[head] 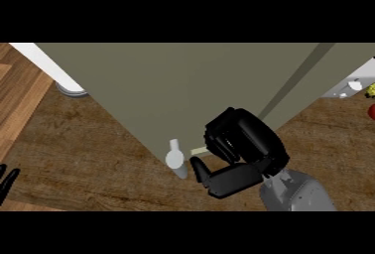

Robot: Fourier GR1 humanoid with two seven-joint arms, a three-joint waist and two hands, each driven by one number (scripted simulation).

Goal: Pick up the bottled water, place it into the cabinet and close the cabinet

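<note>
The olive-grey cabinet (183, 84) fills the middle of the view, seen from above, with its front corner pointing toward me. A small pale bottle-shaped piece (174, 158) stands at that corner; I cannot tell whether it is the bottled water or the door's handle. My right hand (238, 149) is against the cabinet's front just right of it, fingers curled and thumb pointing left toward the pale piece, with nothing visible in its grasp. My left hand (7, 181) rests open at the lower left edge.
The wooden counter (88, 163) spreads around the cabinet. A white round base (71, 90) stands behind the cabinet's left side. At the far right edge are white items (350, 87), something yellow (371, 90) and something red (371, 110).
</note>
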